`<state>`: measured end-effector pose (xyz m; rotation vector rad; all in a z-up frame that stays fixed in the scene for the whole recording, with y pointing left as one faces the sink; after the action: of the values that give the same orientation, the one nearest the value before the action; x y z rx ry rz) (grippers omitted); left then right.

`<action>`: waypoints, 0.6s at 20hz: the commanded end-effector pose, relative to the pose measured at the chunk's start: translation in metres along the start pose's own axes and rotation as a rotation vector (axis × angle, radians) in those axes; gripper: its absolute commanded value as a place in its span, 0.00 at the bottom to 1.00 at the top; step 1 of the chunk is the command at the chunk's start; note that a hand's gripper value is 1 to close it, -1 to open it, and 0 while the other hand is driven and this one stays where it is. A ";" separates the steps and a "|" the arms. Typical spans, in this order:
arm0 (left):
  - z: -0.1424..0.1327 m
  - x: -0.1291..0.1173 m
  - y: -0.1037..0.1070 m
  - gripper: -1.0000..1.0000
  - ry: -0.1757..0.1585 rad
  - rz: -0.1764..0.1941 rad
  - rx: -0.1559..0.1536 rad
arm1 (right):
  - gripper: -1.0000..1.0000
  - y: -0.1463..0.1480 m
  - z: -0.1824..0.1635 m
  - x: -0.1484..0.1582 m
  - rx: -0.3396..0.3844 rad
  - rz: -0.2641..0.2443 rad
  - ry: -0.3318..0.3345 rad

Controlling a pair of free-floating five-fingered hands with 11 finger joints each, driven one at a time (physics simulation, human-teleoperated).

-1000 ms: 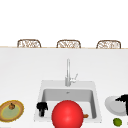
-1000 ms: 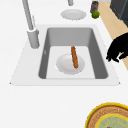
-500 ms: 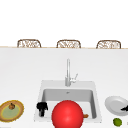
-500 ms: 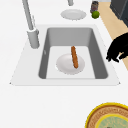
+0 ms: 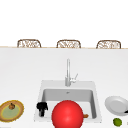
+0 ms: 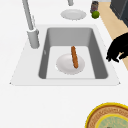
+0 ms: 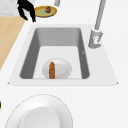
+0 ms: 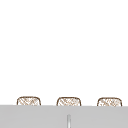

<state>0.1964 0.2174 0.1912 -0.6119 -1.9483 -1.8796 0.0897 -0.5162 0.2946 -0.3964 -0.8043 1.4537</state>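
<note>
My left hand [image 5: 41, 108] hangs over the front left rim of the sink [image 5: 41, 86], fingers relaxed and pointing down, holding nothing. It also appears in the left side view and in the right side view near the yellow plate. In the basin lies a white plate [image 6: 63, 65] with a brown sausage [image 6: 74, 57] on it. A big red ball [image 5: 67, 114] covers the sink's front in the front view. A sliver of my right hand [image 5: 126, 111] shows at the picture's right edge.
The tall faucet [image 5: 68, 72] stands behind the basin. A yellow-rimmed plate [image 5: 5, 112] with a brown item lies left of the sink. Right of the sink are a white plate [image 5: 116, 105], a lime [image 5: 117, 121] and a jar [image 6: 94, 5]. Chair backs [image 5: 68, 44] line the far edge.
My right hand has slid from above the white plate down and to the right, almost out of the front view. The left hand has stayed put.
</note>
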 end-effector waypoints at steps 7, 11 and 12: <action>0.000 0.000 0.000 0.50 0.000 0.000 0.000 | 0.00 0.011 -0.022 -0.004 -0.002 0.075 0.199; 0.000 0.000 0.000 0.50 0.000 0.000 0.000 | 0.00 0.017 -0.045 -0.011 0.050 0.105 0.214; 0.000 0.000 0.000 0.50 0.000 0.000 0.000 | 0.00 0.016 -0.048 -0.011 0.056 0.098 0.204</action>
<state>0.1964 0.2174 0.1912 -0.6119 -1.9483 -1.8796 0.1040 -0.5157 0.2568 -0.5464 -0.6336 1.4614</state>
